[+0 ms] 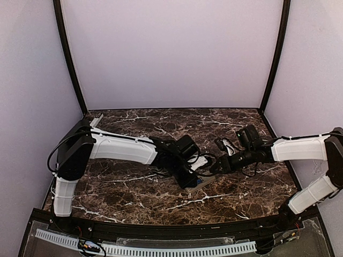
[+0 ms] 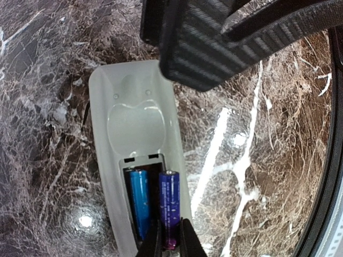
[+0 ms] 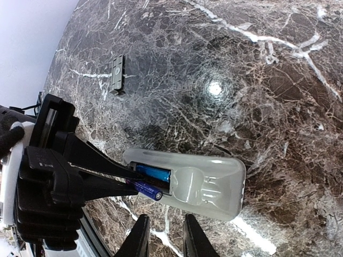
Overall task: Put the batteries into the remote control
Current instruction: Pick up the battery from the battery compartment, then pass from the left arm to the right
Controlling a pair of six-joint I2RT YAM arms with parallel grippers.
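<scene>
While the remote control [image 2: 134,118] lies face down on the dark marbled worktop [image 2: 268,176], we see its back: a milky white, rounded oblong shell with a shallow hollow in the middle. In the left wrist view it has an uncovered battery bay at its 6 o'clock end. Inside the bay the blue battery [image 2: 139,201] lies flat in the slot toward 9 o'clock. The violet battery [image 2: 169,203] sits beside it toward 3 o'clock, its tip pointing to 12 o'clock, and seems to ride higher. Our left pincer [image 2: 170,243] is clamped on the violet battery's 6 o'clock end, one finger on each side. Fine pale print runs along that battery, too small for us to read. Our right pincer [image 3: 164,219] stands with its fingers apart and nothing between them, by the remote's 12 o'clock end. Whether it touches the shell we cannot tell.
</scene>
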